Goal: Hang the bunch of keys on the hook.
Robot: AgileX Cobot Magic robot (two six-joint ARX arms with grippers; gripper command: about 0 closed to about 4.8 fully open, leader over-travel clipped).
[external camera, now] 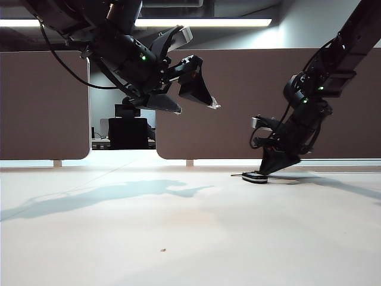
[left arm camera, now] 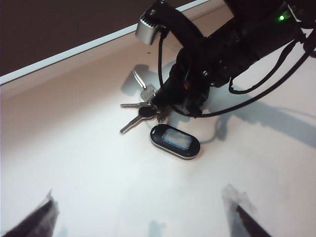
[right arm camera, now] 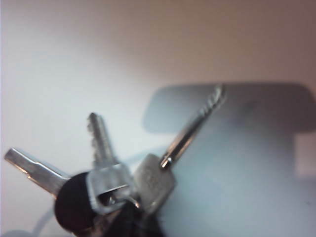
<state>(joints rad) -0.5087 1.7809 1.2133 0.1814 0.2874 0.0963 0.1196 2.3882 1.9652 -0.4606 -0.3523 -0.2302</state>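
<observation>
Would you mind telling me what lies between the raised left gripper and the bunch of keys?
Nothing: in the left wrist view only bare white table separates the open left gripper from the bunch of keys, where the right gripper is down.

Brown partition panels (external camera: 250, 101) back the white table (external camera: 178, 238).

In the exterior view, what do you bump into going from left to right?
Left gripper, held high with jaws open → bunch of keys on the table → right gripper, down at the keys.
</observation>
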